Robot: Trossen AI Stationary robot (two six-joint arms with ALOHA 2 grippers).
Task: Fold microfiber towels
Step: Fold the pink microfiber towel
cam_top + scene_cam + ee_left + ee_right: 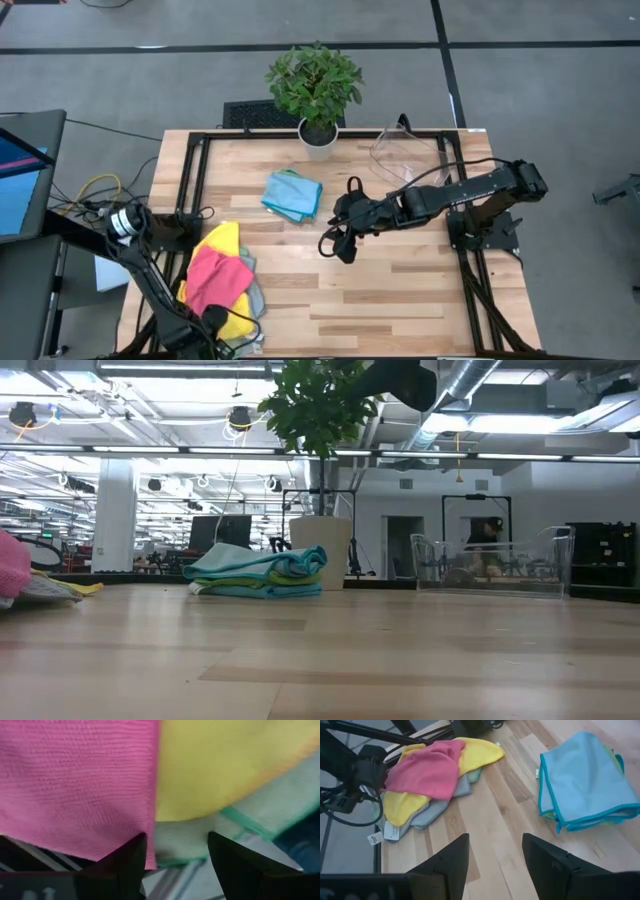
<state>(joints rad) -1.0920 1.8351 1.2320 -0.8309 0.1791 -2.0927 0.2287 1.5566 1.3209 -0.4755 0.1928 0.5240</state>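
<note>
The bench [400,290] carries a loose heap of unfolded towels [222,278] at its front left corner, pink over yellow over a pale grey-green one, a little in from the left edge. A neat folded stack [292,195] topped in pale blue lies near the back edge, just in front of the potted plant [316,88]. The cloths look light, limp and clingy, so I judge a pinch at a free corner or hem of the pink top towel [75,785] best; the left gripper [175,862] hovers over the heap, jaws parted and empty, and the right gripper [345,245] hangs mid-bench, also parted and holding nothing.
</note>
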